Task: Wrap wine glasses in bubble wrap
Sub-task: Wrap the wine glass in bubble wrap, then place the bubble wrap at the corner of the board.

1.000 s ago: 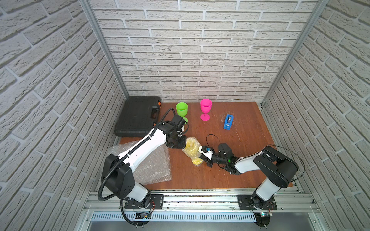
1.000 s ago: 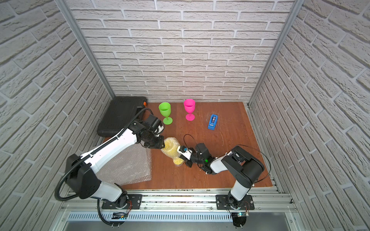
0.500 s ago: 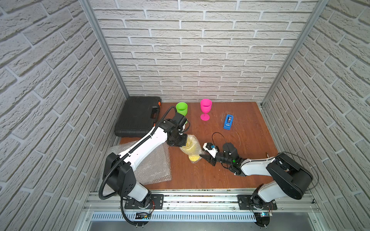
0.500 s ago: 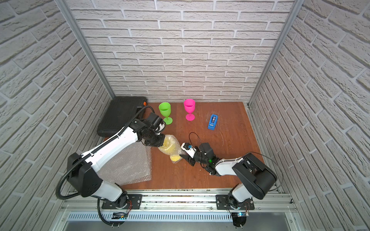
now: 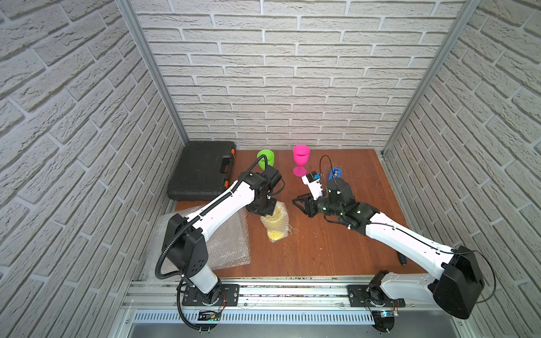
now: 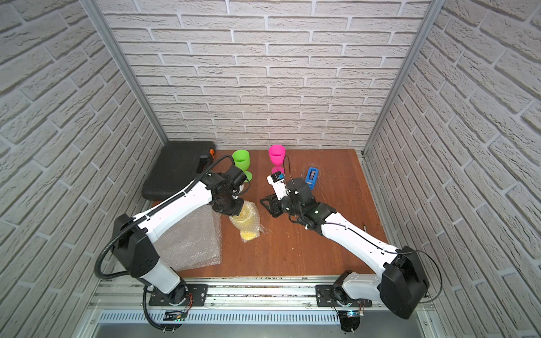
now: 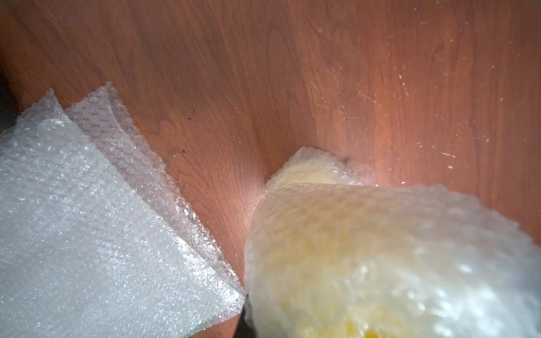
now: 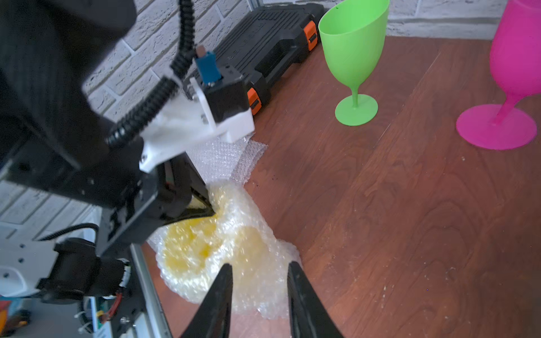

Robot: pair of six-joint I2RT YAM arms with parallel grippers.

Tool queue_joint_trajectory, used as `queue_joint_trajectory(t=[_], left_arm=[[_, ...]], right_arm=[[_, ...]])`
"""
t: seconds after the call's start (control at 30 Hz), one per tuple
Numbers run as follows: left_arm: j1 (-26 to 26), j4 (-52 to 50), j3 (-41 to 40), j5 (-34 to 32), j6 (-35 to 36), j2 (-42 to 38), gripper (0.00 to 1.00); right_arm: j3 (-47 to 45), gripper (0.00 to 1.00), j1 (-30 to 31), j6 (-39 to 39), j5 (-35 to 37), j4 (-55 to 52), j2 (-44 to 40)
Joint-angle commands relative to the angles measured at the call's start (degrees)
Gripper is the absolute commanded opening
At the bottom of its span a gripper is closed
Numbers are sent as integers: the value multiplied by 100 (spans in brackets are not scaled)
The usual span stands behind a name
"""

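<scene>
**While the left gripper [image 8: 212, 210] clamps the bubble-wrapped neon yellow plastic goblet [image 5: 276, 225], much stays hidden**

Flat clear bubble wrap sheets [image 5: 222, 248] lie beside that gripper, partly under its arm. Its jaws are closed tight on the bundle's crinkled top. The bundle tilts down to the brown wooden table [image 5: 336, 248] and is only a blur in the left wrist view. Behind the gripper, the arm covers the neon green plastic goblet [image 5: 265, 158] below its cup. The hot pink plastic goblet [image 5: 301, 155] stands beyond the right gripper [image 8: 259, 267], which is partly open, empty and clear of the bundle. Its wrist half hides the blue tape dispenser [image 5: 335, 173].
</scene>
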Motion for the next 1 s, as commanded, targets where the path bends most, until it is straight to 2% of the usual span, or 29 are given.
queue_joint_trajectory(t=[0.0, 0.1, 0.17, 0.37, 0.47, 0.57, 0.67, 0.83, 0.9, 0.97], left_arm=[[-37, -140, 96, -61, 72, 156, 6], [-60, -113, 118, -39, 72, 204, 6], [-70, -87, 127, -10, 72, 225, 7], [-132, 30, 105, 75, -19, 270, 10], [-146, 93, 118, 105, -127, 183, 16], [-126, 248, 118, 75, -235, -31, 30], [-49, 413, 142, 27, -347, -341, 51], [206, 936, 136, 103, -368, -976, 74], [386, 1148, 100, 160, -385, -1244, 88], [564, 1264, 51, 152, -377, -1494, 94]], right_arm=[[462, 39, 147, 1150, -320, -1204, 480], [767, 46, 345, 1513, -348, -1158, 791], [994, 47, 452, 1627, -216, -1227, 1000], [1573, 35, 652, 1541, 517, -1772, 1726], [1673, 25, 681, 1430, 957, -2023, 1842], [1733, 13, 679, 1282, 1281, -2236, 1799], [1934, 3, 674, 1078, 1510, -2583, 1743], [2240, 3, 487, 885, 1778, -3073, 1586], [2372, 3, 346, 779, 1833, -3225, 1551], [2544, 3, 192, 679, 2017, -3456, 1531]])
